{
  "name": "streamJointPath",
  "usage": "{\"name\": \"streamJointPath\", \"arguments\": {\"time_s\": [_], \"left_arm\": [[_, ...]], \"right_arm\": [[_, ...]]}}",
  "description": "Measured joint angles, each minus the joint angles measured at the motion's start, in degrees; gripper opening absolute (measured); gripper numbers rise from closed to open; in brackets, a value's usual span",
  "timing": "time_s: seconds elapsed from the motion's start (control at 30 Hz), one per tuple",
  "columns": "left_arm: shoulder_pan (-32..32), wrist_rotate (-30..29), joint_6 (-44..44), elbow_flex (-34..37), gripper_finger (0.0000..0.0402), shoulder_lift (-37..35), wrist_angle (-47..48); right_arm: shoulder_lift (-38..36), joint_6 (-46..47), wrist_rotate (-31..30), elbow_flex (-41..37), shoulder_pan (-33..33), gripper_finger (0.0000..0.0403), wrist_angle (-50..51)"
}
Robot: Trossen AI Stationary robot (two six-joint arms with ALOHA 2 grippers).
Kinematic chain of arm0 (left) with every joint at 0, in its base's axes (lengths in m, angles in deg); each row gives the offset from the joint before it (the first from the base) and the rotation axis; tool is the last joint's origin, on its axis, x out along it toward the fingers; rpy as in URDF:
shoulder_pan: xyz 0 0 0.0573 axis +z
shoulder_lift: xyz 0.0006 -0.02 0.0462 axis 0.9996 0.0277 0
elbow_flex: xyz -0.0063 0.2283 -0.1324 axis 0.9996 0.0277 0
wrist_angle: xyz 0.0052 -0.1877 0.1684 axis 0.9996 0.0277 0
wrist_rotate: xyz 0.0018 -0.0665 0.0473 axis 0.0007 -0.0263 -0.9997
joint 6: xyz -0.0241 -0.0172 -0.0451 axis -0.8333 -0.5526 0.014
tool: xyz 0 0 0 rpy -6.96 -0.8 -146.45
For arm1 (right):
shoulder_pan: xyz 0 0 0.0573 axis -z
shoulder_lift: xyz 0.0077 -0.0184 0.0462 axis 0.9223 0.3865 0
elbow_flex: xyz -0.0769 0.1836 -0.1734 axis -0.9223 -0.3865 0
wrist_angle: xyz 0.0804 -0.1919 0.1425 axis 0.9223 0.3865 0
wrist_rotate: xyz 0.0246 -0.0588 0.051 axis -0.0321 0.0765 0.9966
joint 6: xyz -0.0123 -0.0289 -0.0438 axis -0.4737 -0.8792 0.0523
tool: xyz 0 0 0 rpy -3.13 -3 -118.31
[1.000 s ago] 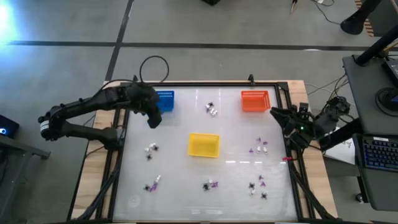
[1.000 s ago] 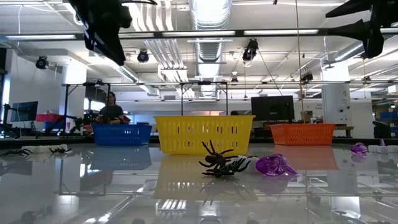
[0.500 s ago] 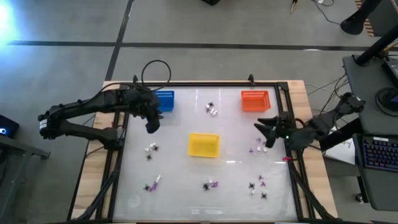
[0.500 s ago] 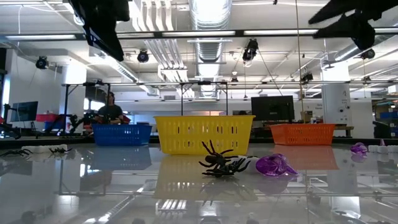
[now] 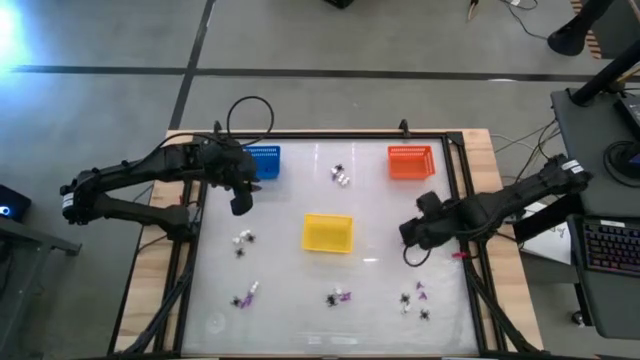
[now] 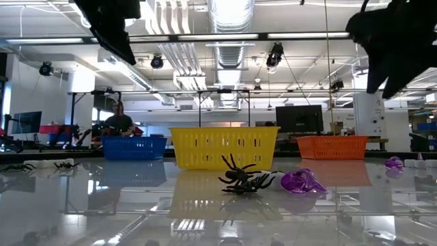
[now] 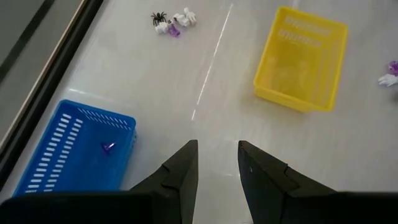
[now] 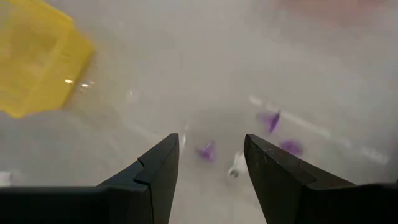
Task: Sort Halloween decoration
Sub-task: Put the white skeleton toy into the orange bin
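On the near bench (image 5: 290, 300), small clusters of decoration pieces (image 5: 340, 297) lie scattered, too tiny to count. Three baskets: yellow (image 5: 327, 232) mid-bench, blue (image 5: 264, 162) and orange (image 5: 410, 161) at the far edge. The right gripper (image 8: 208, 165), jaws released and empty, hovers over blurred purple and white bits (image 8: 206, 151). The left gripper (image 7: 217, 165), jaws parted and empty, hangs beside the blue basket, which holds one purple bit (image 7: 108, 147).

Two matte black jointed arms, looping black cable, tapered black end-effector fingers (image 7: 180, 177).
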Motion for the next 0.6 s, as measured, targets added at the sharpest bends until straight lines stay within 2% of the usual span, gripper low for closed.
{"name": "streamJointPath", "arguments": {"time_s": [0.17, 0.4, 0.6], "left_arm": [[0.00, 0.00, 2.51, 0.00, 0.0096, -0.14, -0.04], [0.00, -0.02, 2.69, 0.00, 0.0096, -0.86, -0.05], [0.00, -0.02, 2.69, 0.00, 0.0096, -2.07, -0.04]], "right_arm": [[5.30, 10.32, 2.58, 0.91, 0.04, 0.0176, 0.15], [12.44, 13.31, 10.48, 1.41, 0.02, 0.0176, 0.38], [15.81, 20.74, 11.36, 0.67, 0.13, 0.0176, 0.45]]}}
